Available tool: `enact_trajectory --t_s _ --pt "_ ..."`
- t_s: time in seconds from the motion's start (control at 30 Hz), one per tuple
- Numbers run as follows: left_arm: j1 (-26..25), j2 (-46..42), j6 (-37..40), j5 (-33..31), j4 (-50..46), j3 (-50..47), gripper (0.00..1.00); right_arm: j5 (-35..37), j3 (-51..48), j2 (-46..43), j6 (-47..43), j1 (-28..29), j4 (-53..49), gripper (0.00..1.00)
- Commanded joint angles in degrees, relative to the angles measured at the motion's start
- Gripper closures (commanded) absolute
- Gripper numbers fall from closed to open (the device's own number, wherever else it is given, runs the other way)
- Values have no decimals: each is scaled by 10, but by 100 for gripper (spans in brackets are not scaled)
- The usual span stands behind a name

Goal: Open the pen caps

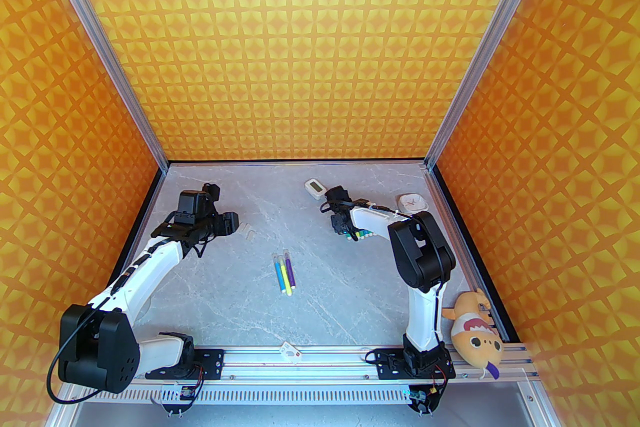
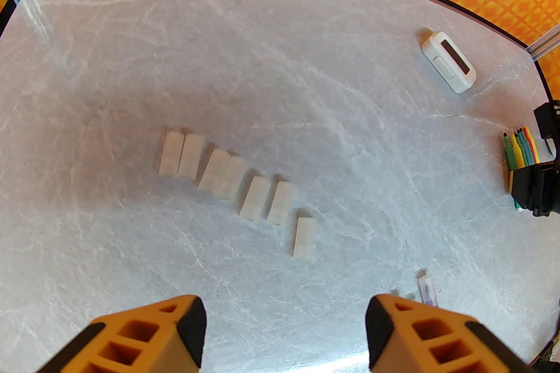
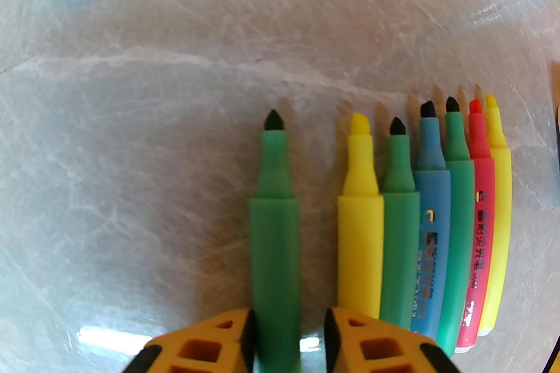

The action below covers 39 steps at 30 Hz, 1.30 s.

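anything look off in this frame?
Nothing spilled or broken. Two oddities: a plush toy lies on the front rail at the near right corner, unrelated to the task; and one green pen sits apart from the row of six uncapped pens, inside the open right hand.

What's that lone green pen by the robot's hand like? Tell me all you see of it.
The green pen is a slim plastic marker: matte green barrel, narrower neck, dark pointed tip, no cap. It seems to lie flat on the grey table, apart from a row of six pens. Its rear sits between the open fingers of the right hand, one close against it, the other clear.
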Motion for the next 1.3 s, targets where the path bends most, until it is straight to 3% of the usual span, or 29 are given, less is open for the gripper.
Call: enact_trajectory --t_s 0.0,0.27,0.63,0.83,0.97,1.27 --pt "6 9 -12 9 31 -8 36 -25 3 -51 -6 1 -31 62" --pt "10 23 -10 9 59 -16 35 -120 -15 -128 -21 52 -65 60" --pt "11 31 4 10 70 -20 35 -242 -68 -174 70 162 -60 60" --pt "11 24 17 13 73 -27 34 -264 -73 -160 108 212 -54 60" --pt "11 14 25 13 85 -40 29 -272 -61 -132 119 238 -54 60" --pt "11 10 38 13 88 -45 28 -271 -30 -81 135 265 -64 62"
